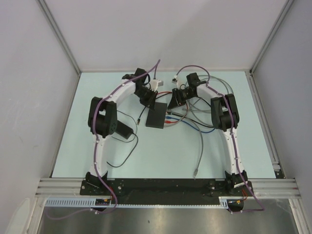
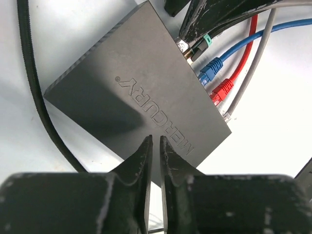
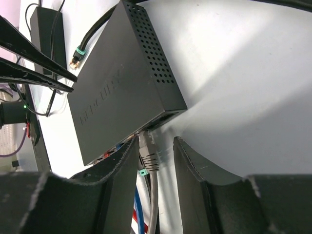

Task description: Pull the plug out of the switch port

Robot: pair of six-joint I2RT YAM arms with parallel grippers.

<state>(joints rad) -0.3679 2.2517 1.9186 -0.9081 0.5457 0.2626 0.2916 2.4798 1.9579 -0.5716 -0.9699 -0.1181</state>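
The switch [image 1: 157, 117] is a flat black box at the table's middle; it also shows in the left wrist view [image 2: 136, 87] and the right wrist view [image 3: 122, 83]. Blue [image 2: 210, 69], red [image 2: 223, 90] and other plugs sit in its port row. My left gripper [image 2: 155, 139] is shut and empty, its tips over the switch's top by one edge. My right gripper [image 3: 156, 146] is open at the port side, its fingers on either side of a grey plug [image 3: 148, 153] that sits in a port. The plug lies close to the left finger [image 3: 122, 161].
A black power adapter [image 1: 124, 130] with a thin black cord lies left of the switch. A loose black cable end with a green band [image 3: 78, 54] lies beside the switch's far side. Grey, blue and red cables [image 1: 195, 122] trail right and toward the front.
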